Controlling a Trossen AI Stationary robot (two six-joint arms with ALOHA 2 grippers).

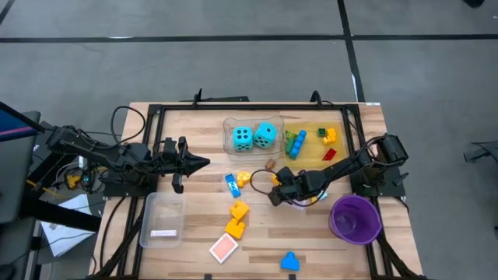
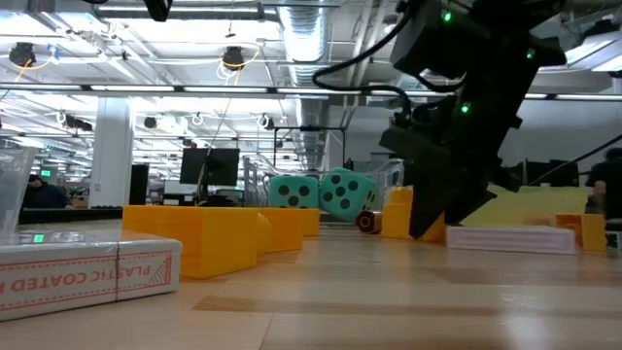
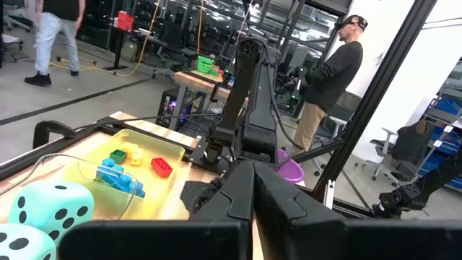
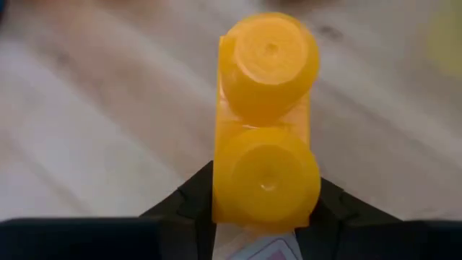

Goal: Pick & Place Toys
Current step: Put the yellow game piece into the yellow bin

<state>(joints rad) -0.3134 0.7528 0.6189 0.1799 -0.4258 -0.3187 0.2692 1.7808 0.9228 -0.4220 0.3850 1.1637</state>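
My right gripper (image 1: pixel 275 190) reaches down near the table's middle and is shut on a yellow two-stud brick (image 4: pixel 266 130). Just left of it lie a yellow brick (image 1: pixel 243 178) and a blue brick (image 1: pixel 232 184). Two orange bricks (image 1: pixel 237 218), a pink tile (image 1: pixel 223 248) and a blue brick (image 1: pixel 290 261) lie nearer the front edge. Two turquoise dice (image 1: pixel 254 137) sit in a clear tray at the back. My left gripper (image 1: pixel 204 162) hovers shut and level over the table's left part. My right gripper pinches the yellow brick's two long sides (image 4: pixel 219 195) between its two fingers (image 4: pixel 184 206), at the end nearer the wrist. The fingers slant down from the table's right. The studs face up toward the wrist camera. Whether the brick is clear of the table does not show.
A yellow tray (image 1: pixel 342 124) at the back right holds blue, green, yellow and red bricks. A purple bowl (image 1: pixel 355 218) stands at the front right, close to my right arm. A clear tray (image 1: pixel 163 218) sits at the front left. People stand beyond the table.
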